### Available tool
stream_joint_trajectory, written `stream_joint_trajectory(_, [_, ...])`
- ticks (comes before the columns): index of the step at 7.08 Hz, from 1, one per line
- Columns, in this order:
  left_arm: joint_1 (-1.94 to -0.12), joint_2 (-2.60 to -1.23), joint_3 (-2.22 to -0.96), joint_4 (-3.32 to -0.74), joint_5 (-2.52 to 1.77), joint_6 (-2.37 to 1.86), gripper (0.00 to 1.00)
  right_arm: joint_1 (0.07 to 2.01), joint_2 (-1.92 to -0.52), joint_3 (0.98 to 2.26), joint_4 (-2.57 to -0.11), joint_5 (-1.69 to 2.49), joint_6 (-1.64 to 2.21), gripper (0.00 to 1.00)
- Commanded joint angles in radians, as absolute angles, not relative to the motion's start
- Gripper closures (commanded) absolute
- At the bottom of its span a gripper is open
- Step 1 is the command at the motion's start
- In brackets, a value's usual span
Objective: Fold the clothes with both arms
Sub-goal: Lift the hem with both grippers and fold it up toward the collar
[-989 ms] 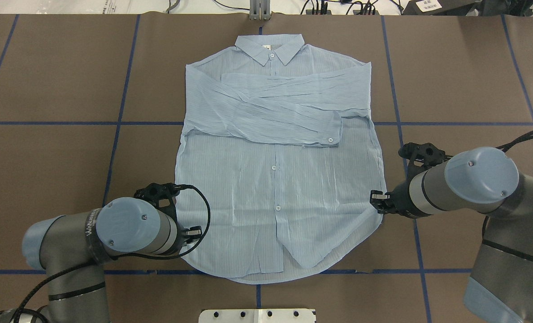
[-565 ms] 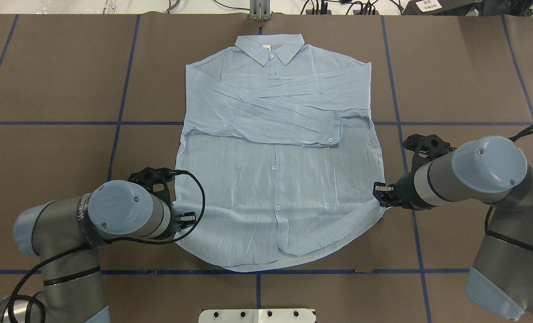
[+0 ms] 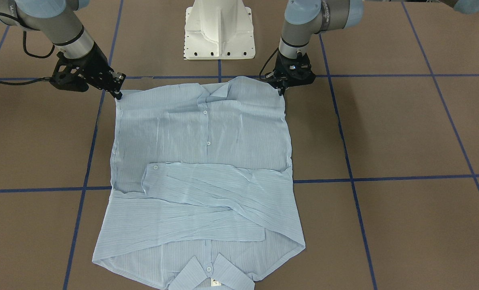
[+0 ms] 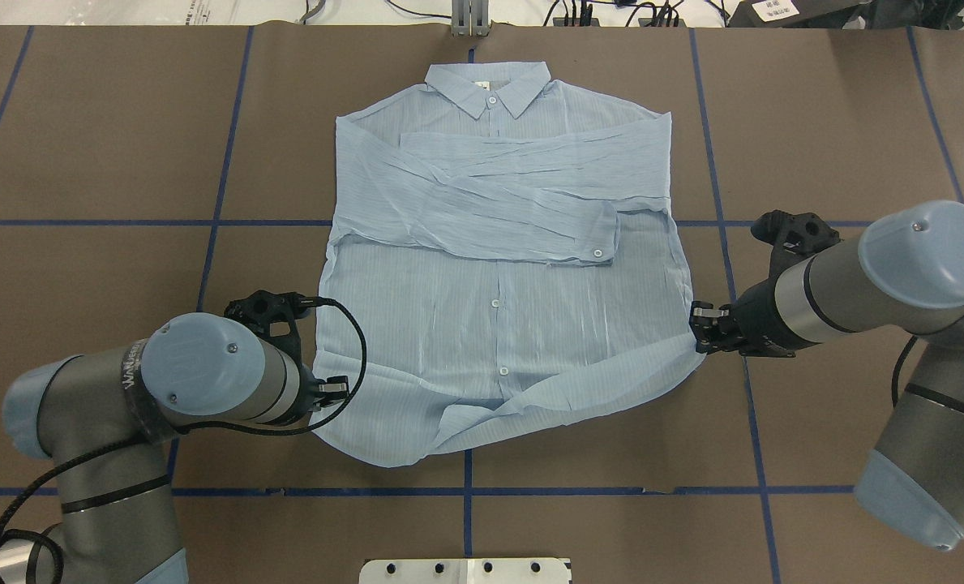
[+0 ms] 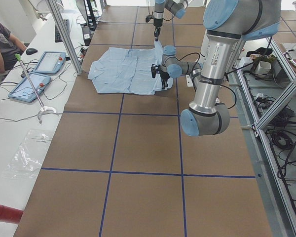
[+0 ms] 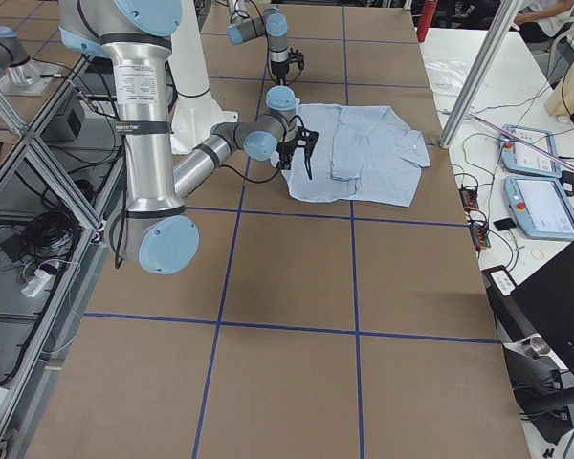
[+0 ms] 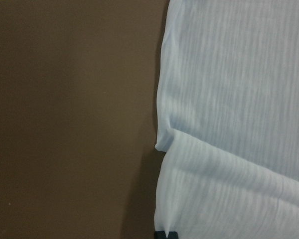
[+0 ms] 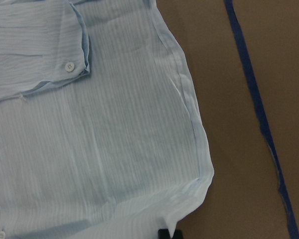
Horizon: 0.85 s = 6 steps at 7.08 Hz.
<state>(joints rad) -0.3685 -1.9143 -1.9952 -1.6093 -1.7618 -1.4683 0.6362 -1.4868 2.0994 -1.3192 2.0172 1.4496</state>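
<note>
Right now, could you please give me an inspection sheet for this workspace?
Surface: brown table with blue tape grid.
Job's things: shirt face up, collar away from the robot, sleeves crossed over chest, hem raised and rumpled.
Clutter: nothing seen.
Grippers: left pincer and right pincer each shut on a hem corner.
Cables: black cable loops beside left pincer.
Surroundings: white pedestal; tablets; a seated person.

Wrist views: the left gripper [image 7: 166, 234] and the right gripper [image 8: 169, 233] are cut off at 6 o'clock; only a dark sliver of each shows.

Front view: the collar [image 3: 227, 276] of the shirt [image 3: 203, 133] is cropped at 6 o'clock. The neck label [image 3: 215, 283] print is too small to read.

Side views: both grippers are too small to judge.
</note>
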Motion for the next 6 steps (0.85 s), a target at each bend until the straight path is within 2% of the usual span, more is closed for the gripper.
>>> stream_joint_trajectory(1, [-0.368,-1.917,-2.057,-1.594,-1.817,-1.482,1.00,0.647,-1.493,2.118,-1.319,2.028,1.450,1.00])
stream_joint_trajectory(3, [-0.376,-1.911,-2.098,-1.588,-1.819,-1.482,1.00,0.658,-1.502,2.154,-1.321,2.037,1.451,1.00])
stream_joint_trajectory(6, [-0.376,-1.864,-2.173,-1.571,-1.842,-1.479,1.00,0.780,-1.496,2.158,-1.319,2.175,1.451,1.00])
